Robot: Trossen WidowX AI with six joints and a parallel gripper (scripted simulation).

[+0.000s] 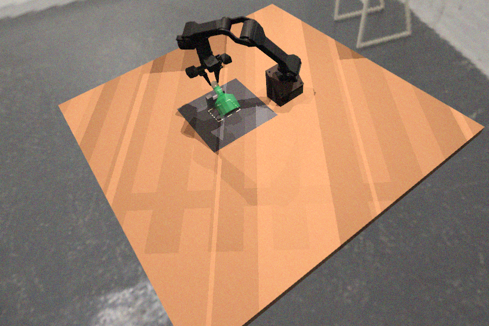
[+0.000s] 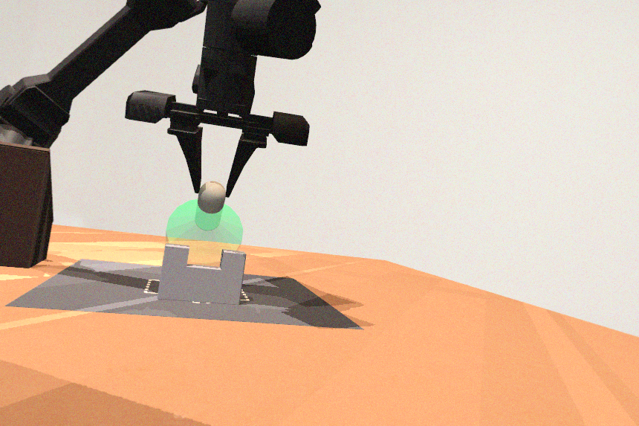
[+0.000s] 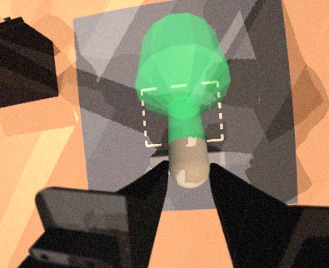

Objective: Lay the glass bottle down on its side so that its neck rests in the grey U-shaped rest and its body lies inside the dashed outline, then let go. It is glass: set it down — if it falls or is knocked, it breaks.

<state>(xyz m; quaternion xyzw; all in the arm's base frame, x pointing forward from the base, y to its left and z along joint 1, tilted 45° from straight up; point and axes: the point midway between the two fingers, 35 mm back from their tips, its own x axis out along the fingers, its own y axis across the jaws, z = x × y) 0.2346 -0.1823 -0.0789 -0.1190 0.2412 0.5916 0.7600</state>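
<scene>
Above the grey rest (image 1: 209, 99) (image 2: 201, 284) (image 3: 217, 159), the pincer (image 1: 214, 83) (image 2: 212, 195) (image 3: 188, 167) grips the bottle (image 1: 227, 103) (image 2: 208, 224) (image 3: 183, 62).

Arm's base (image 2: 24, 204) (image 3: 21, 67) cut off by exterior and wrist edges, bottle's underside (image 1: 233, 111) hidden from wrist view

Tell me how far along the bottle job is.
Done: the gripper grips the bottle's stopper end.

In hand: the green bottle is tilted, its neck above the grey rest.

Left: lower the neck into the notch, get the body inside the dashed outline, release.
</scene>
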